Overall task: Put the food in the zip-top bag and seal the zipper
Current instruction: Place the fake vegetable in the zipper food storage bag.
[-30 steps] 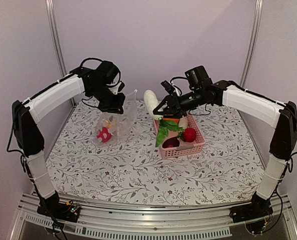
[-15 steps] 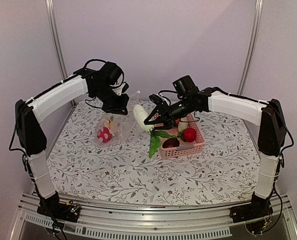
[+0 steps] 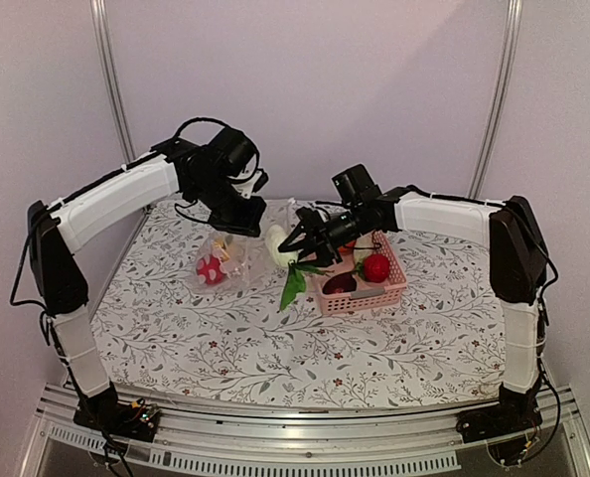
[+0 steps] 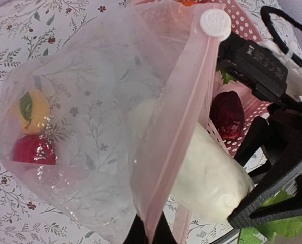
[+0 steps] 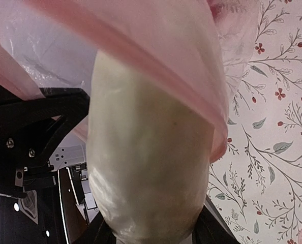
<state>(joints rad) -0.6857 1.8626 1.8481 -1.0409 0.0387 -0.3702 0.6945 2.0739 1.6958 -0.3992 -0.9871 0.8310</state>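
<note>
Right pincer (image 3: pixel 291 243) outstretched left, radish (image 4: pixel 207 175) tip inside bag (image 4: pixel 90 96)

White-wrapped arm links (image 3: pixel 116 194), black joints (image 3: pixel 52 263), looping black cables (image 3: pixel 201 124), silver screws (image 5: pixel 8 143)

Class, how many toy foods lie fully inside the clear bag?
2: a yellow fruit beside a red one, at the bag's closed end. The white vegetable is at its mouth; crinkles might hide more.
</note>
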